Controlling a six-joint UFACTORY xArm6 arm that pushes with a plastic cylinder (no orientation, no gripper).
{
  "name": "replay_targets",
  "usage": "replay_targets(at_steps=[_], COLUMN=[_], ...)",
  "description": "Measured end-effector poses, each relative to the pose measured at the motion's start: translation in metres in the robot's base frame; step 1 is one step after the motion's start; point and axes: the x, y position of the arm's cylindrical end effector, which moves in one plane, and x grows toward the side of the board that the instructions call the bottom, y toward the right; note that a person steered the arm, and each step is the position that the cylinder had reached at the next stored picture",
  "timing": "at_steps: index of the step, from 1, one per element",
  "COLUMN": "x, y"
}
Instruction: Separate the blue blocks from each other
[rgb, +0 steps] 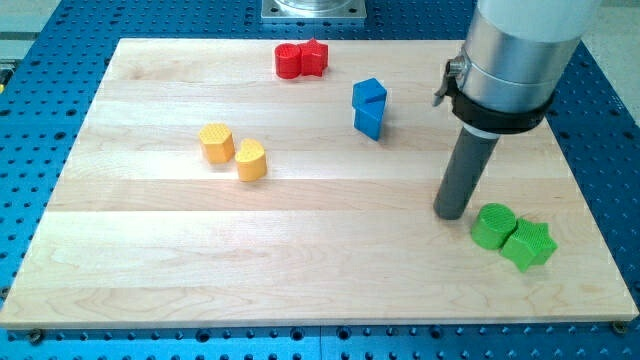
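Two blue blocks touch each other at the view's upper middle: a blue cube-like block (369, 93) on the upper side and a blue wedge-like block (369, 121) just below it. My tip (451, 213) rests on the board at the view's right, well below and to the right of the blue pair, a little left of the green blocks. It touches no block.
A green cylinder (493, 224) and a green star (529, 244) touch at the lower right. Two red blocks (301, 59) touch at the top. A yellow block (216, 142) and a yellow block (251, 159) sit at the left. The wooden board (300, 280) lies on a blue perforated table.
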Motion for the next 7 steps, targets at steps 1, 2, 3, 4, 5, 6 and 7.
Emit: replay_targets(at_steps=[1, 2, 3, 4, 5, 6, 7], x=[0.0, -0.012, -0.019, -0.052, -0.091, -0.107, -0.111], y=[0.0, -0.013, -0.014, -0.013, -0.008, -0.007, -0.018])
